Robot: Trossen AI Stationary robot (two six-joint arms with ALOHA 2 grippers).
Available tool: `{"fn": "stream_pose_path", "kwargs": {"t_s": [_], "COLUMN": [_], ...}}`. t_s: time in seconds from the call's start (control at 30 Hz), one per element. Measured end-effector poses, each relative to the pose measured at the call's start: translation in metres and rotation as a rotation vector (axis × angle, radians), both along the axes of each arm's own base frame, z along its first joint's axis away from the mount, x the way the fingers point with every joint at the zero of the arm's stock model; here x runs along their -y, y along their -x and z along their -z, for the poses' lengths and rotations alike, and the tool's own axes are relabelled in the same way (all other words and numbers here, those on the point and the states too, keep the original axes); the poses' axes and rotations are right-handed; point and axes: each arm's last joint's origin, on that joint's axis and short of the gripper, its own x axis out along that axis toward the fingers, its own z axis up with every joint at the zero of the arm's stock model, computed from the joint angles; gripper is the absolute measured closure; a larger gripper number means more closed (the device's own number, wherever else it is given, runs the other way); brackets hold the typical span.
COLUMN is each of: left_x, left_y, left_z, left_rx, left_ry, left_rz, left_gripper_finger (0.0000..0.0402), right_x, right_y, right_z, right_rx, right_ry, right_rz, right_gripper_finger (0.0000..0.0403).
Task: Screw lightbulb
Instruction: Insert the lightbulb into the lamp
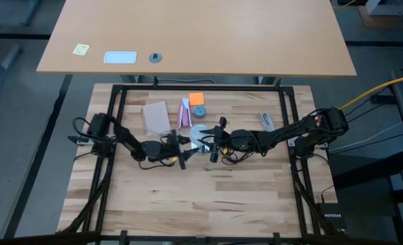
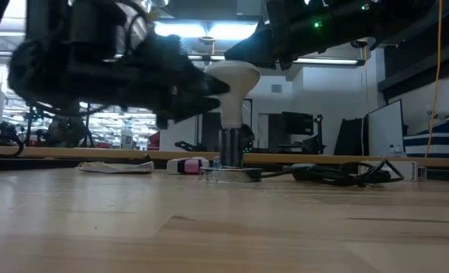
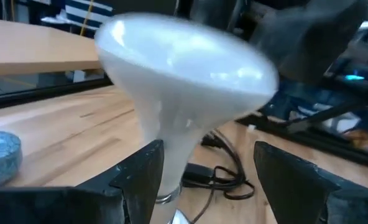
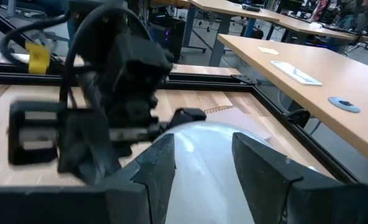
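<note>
While the lightbulb stands upright in its socket near the table's middle, the left gripper straddles its narrow neck, one finger touching, the other apart. The right gripper reaches over the top of the round globe from the right.
</note>
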Motion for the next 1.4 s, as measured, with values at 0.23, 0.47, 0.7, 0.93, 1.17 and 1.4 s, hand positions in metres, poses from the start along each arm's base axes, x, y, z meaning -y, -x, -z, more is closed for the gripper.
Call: {"fn": "stream_pose_path", "kwargs": {"t_s": [0.23, 0.47, 0.7, 0.93, 1.17, 1.4], "left_x": [-0.009, -0.012, -0.012, -0.018, -0.025, -0.025], "left_y": [-0.014, -0.012, -0.017, -0.029, -0.032, -0.032], "left_z": [0.005, 0.013, 0.009, 0.0, -0.001, 0.0], "left_rx": [-0.007, -0.068, -0.062, -0.049, -0.046, -0.047], "left_ry": [0.004, 0.028, -0.001, -0.068, -0.059, -0.058], "left_rz": [-0.041, -0.061, -0.077, -0.102, -0.118, -0.118], "left_gripper_finger": [0.0161, 0.0161, 0.0161, 0.0161, 0.0161, 0.0193], "right_x": [0.0, 0.001, 0.001, 0.0, 0.001, 0.001], "right_y": [0.0, 0.0, 0.0, 0.0, 0.0, 0.0], "right_z": [0.0, 0.0, 0.0, 0.0, 0.0, 0.0], "right_rx": [-0.001, -0.001, -0.001, -0.001, 0.0, 0.001], "right_ry": [0.009, 0.008, 0.007, 0.005, 0.004, 0.005], "right_rz": [0.009, 0.016, 0.017, 0.017, 0.021, 0.022], "right_gripper_finger": [0.0236, 0.0236, 0.0236, 0.0236, 0.0236, 0.0236]}}
